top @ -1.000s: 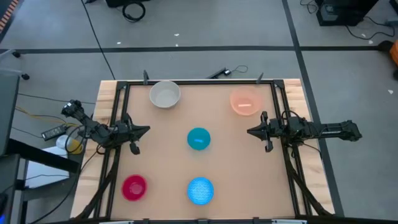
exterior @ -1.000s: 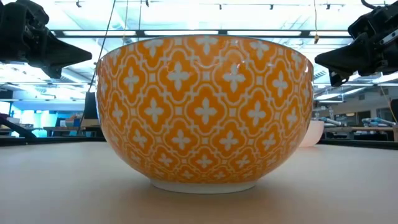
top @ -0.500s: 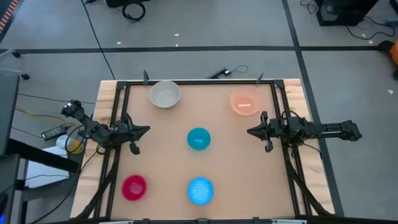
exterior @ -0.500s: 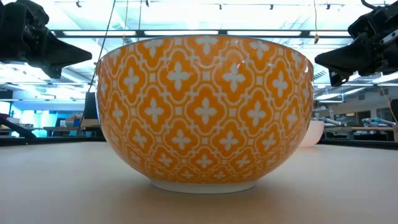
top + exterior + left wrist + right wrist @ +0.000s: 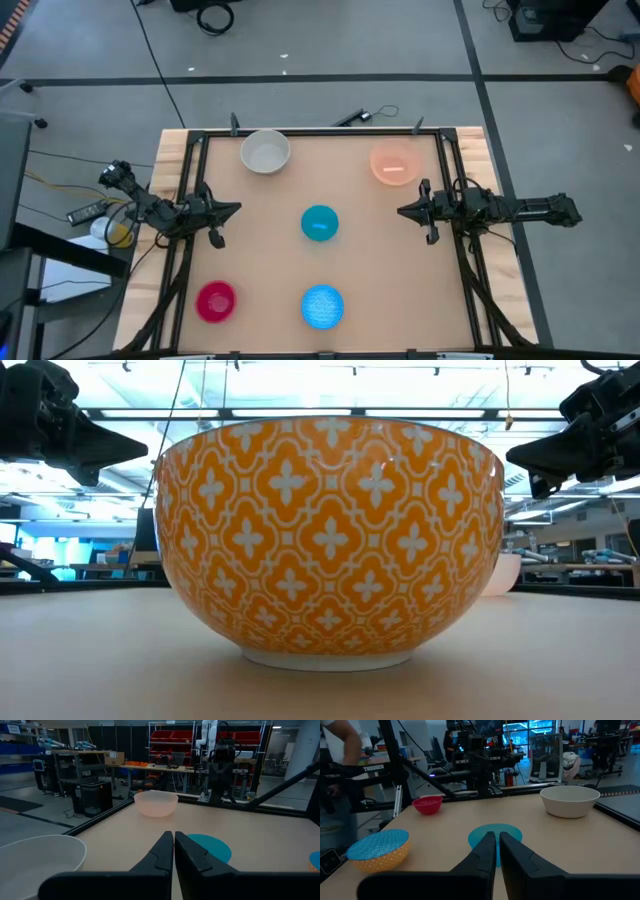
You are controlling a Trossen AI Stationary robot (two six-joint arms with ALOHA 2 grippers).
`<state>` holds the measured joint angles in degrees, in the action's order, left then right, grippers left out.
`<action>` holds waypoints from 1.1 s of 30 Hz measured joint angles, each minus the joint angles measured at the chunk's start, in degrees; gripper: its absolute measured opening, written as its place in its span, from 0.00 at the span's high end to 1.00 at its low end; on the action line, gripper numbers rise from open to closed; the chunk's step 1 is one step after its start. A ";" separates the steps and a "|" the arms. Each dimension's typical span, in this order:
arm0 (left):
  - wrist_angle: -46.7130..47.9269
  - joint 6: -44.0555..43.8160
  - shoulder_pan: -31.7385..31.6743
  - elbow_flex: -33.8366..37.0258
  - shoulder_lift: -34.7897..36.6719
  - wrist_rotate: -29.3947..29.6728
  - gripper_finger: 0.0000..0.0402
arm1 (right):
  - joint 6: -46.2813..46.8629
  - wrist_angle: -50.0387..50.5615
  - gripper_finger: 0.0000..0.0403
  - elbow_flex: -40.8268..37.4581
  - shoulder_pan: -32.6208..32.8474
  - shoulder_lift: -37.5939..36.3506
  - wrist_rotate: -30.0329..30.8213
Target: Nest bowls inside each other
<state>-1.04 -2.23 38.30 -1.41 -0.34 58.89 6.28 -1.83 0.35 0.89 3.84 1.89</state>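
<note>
On the table [image 5: 370,260] sit five separate bowls [image 5: 320,223]; both tools, left [image 5: 236,209] and right [image 5: 402,212], are closed empty.

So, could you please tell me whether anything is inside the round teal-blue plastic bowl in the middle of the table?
From above, the round teal-blue plastic bowl looks empty: only its own inner surface shows. Whatever lies under its base is covered.
</note>
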 joint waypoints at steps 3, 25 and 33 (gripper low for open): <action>0.00 0.01 0.00 0.00 -0.01 0.00 0.95 | 0.00 0.00 0.92 -0.01 0.00 0.01 -0.01; -3.61 24.13 0.00 0.04 -0.04 -0.52 0.95 | 0.00 0.00 0.92 -0.01 0.00 0.02 -0.01; -14.06 -16.18 -4.03 -0.04 -0.29 10.28 0.95 | 0.00 -0.07 0.92 -0.01 0.00 0.02 -0.01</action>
<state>-15.09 -18.41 34.28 -1.45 -0.63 69.17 6.28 -1.90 0.34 0.89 3.86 1.88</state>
